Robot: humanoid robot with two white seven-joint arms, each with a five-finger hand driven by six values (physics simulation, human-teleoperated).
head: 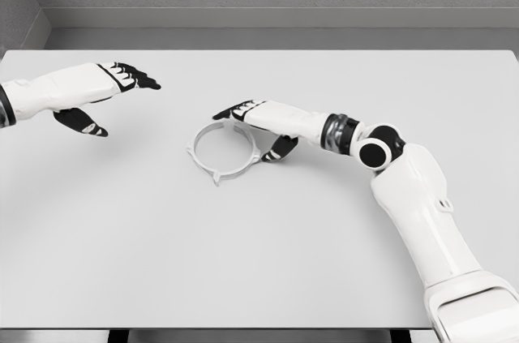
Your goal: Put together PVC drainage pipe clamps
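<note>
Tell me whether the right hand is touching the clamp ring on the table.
Cannot tell. In the head view the right hand overlaps the far right rim of the clamp ring, its fingers extending over it, but no contact or gap shows plainly.

The left hand [93,93] hovers at the far left, forearm entering from the left edge, its fingers [138,77] extended rightward and spread — the thumb hangs below. The right arm reaches in from the near right corner, elbow bent, right hand [258,122] stretched toward centre, fingers loosely open.
</note>
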